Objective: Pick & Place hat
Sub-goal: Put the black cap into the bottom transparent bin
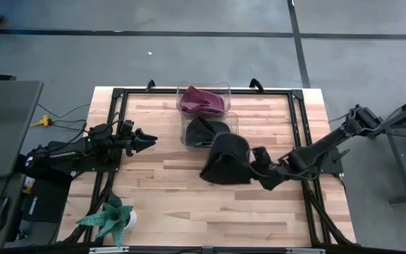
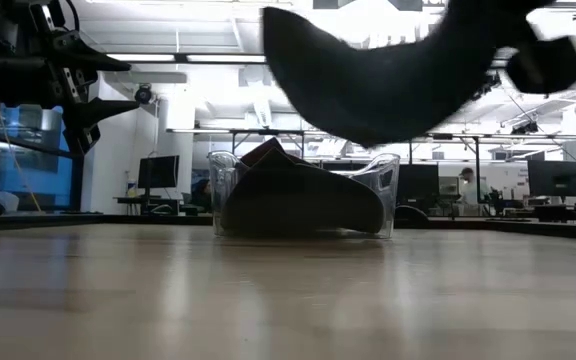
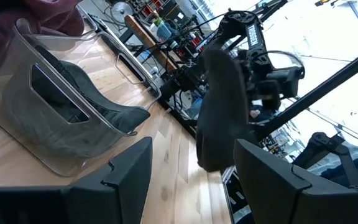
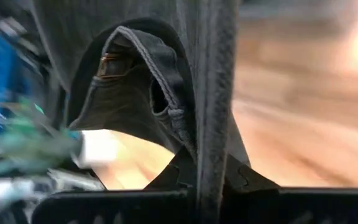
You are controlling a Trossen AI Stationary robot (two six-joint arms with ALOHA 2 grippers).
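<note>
Right hand [image 1: 254, 159] clamped on the dark hat [image 1: 228, 159], hanging clear of the tabletop [image 1: 168, 190] at frame centre beside the clear bin [image 1: 209, 130]; left hand [image 1: 146, 140] apart, idle at left; best keep grip firm and carry level.

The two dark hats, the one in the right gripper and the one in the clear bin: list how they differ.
The held hat hangs in the air, pinched by the shut right gripper; the binned hat rests in the near clear bin. In the low view the held hat is above the table, the binned hat low behind the bin wall. The held hat is clear of the bin; the binned hat is enclosed. Both are dark caps.
</note>
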